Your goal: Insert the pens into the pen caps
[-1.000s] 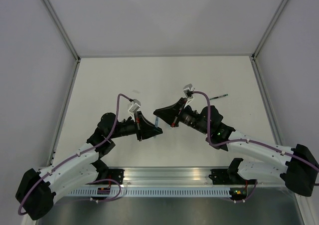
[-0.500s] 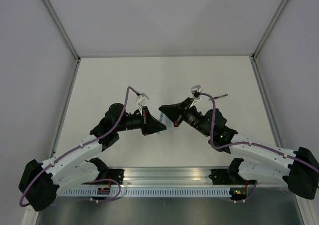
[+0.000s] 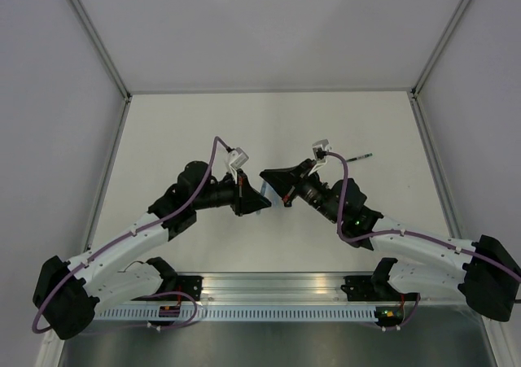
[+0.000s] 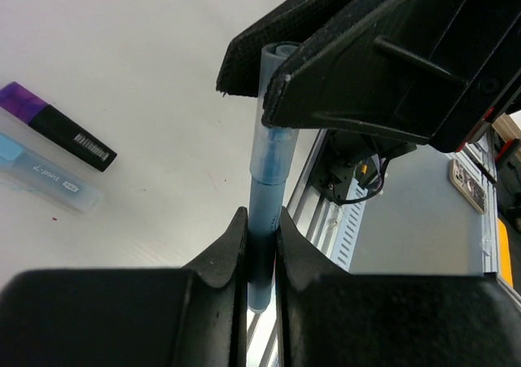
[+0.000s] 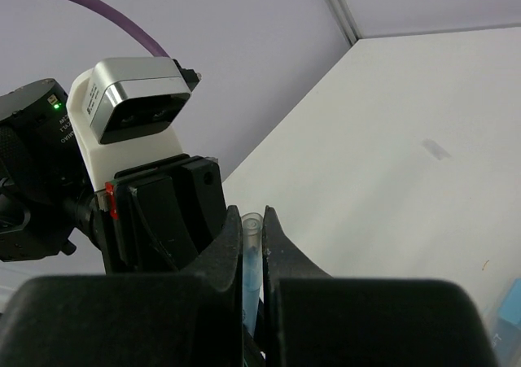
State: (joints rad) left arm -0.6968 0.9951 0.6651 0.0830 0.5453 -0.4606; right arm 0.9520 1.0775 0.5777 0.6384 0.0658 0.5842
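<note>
The thin pen (image 4: 264, 194) sits clamped in our left pincer (image 4: 260, 220), its bluish cap (image 4: 273, 143) seemingly clamped in our right pincer (image 5: 252, 225), aligned for pushing together.

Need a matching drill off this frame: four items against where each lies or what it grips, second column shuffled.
1. left gripper
2. right gripper
3. black-and-purple marker
4. thin dark pen

A. on the table, beyond the right arm
B. jaws shut on the blue pen
C. lying beside the light blue marker
D. jaws shut on the clear cap

Pairs: 1-B, 2-D, 3-C, 4-A
</note>
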